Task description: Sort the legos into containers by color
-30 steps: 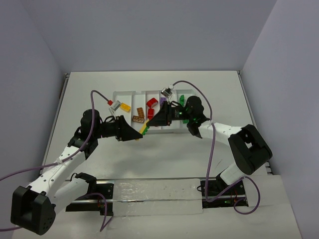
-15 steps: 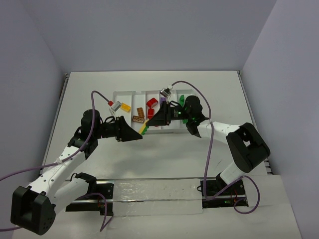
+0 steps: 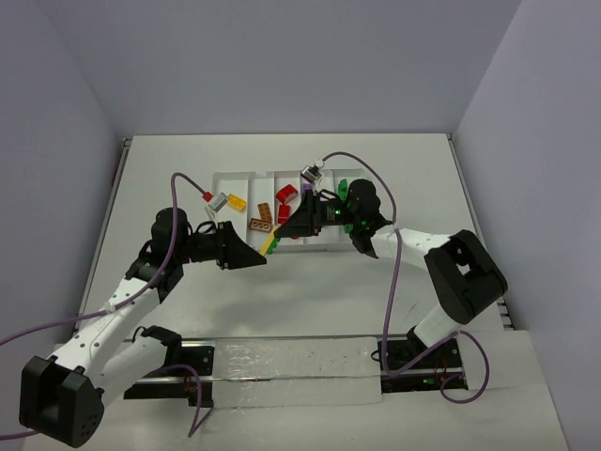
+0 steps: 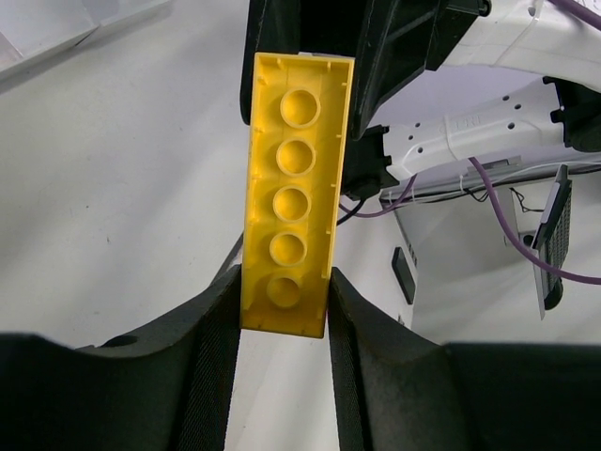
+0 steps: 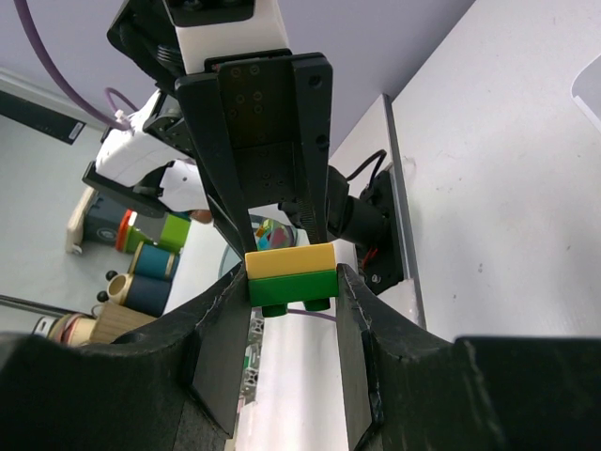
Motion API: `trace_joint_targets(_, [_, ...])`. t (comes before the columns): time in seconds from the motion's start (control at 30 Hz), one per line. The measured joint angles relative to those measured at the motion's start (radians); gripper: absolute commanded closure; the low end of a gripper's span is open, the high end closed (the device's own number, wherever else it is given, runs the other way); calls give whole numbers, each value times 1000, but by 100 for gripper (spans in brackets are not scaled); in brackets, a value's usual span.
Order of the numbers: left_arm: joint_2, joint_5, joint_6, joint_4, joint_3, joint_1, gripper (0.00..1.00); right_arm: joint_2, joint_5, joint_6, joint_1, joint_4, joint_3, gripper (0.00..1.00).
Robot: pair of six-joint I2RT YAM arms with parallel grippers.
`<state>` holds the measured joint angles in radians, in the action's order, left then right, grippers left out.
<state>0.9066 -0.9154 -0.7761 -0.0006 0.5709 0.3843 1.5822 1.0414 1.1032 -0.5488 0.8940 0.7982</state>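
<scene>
Above the surface (image 3: 310,291), just in front of the white tray (image 3: 225,177), both arms meet on one stuck pair of legos. The left end effector (image 4: 284,299) is clenched on the long yellow brick (image 4: 291,188). The right end effector (image 5: 291,282) grasps the other end, where a green brick (image 5: 293,289) clings to it. Separating them looks like the step in hand. Next comes a peeling pull apart, then each brick goes to its own compartment.

My two arms bend inward over the middle of the table and meet tip to tip. My left gripper (image 3: 264,247) and right gripper (image 3: 285,232) face each other, both clamped on opposite ends of one brick stack (image 5: 291,274).
</scene>
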Motion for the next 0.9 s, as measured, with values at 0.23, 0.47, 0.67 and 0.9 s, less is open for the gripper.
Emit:
trace_joint_targets(0.23, [-6,-3,9,-10,2,1,100,4,5,5,0,-1,0,42])
trace_joint_targets(0.47, [-21,30,10,-39,5,1,100,5,6,1,5,-6,0,23])
trace_joint_targets(0.67, [-26,50,5,-47,5,0,100,5,6,-2,9,-6,0,25])
trace_joint_targets(0.9, [-26,52,-6,-46,6,0,100,4,9,-13,8,-6,-7,29])
